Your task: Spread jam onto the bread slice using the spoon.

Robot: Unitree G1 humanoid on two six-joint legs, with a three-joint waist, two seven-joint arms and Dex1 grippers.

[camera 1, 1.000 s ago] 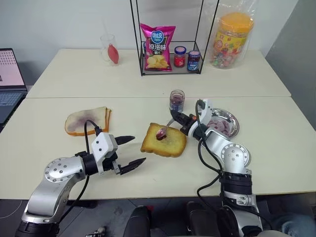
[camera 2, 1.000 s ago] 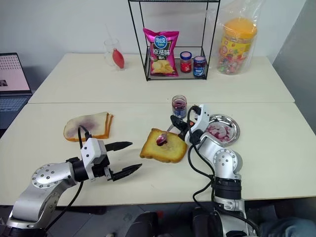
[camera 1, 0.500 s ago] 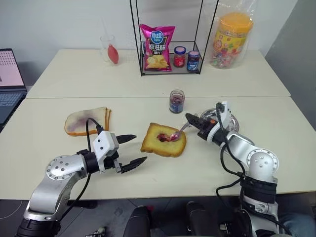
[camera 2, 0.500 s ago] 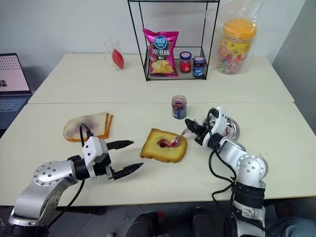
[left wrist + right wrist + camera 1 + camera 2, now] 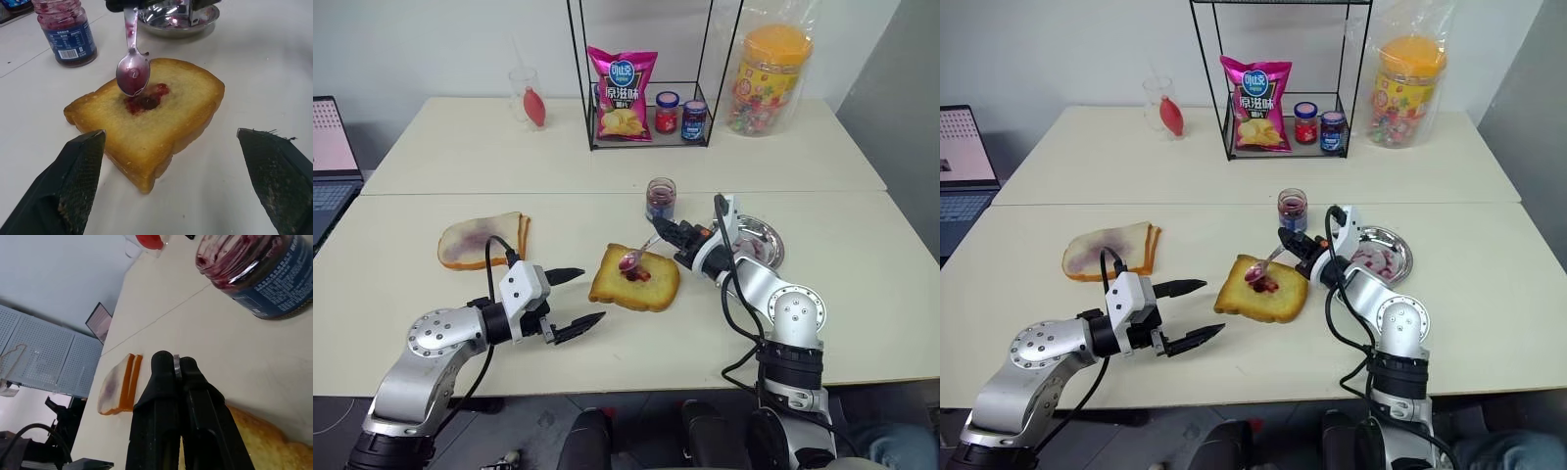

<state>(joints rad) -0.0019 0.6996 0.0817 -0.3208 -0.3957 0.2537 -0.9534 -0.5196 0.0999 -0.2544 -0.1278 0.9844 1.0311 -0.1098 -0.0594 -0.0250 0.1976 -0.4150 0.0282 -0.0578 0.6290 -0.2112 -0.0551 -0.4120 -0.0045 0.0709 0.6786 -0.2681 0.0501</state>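
Two black fingers of the right pincer (image 5: 668,231) pressed together on the handle of the spoon (image 5: 132,66), thin metal edge showing between the pads in the right wrist view. Slim, shiny silver, bowl smeared purple, hanging just above the bread slice (image 5: 635,278), tilted down from the pincer. Whether touching the jam blob or clear of it, cannot tell. Thick square toast, golden-brown, darker crust edge, soft porous face, with a small glossy dark red dab of jam (image 5: 145,100) near its middle; lying flat on the pale smooth table (image 5: 862,313), near its centre.

Left pincer (image 5: 571,300) wide apart, empty, textured black fingers pointing toward the toast from the robot's left, held off the table and touching nothing.

Just behind the toast: small clear glass jar (image 5: 661,200), upright, lid off, inside walls streaked purple, dark blue label. Beside it, to the robot's right: round steel dish (image 5: 766,246), mirror-bright, with reddish smears inside. Well apart on the left: paler slice (image 5: 481,240) with a purple smear. Farther back: black wire rack (image 5: 646,88) holding a pink crisp bag and two lidded jars.
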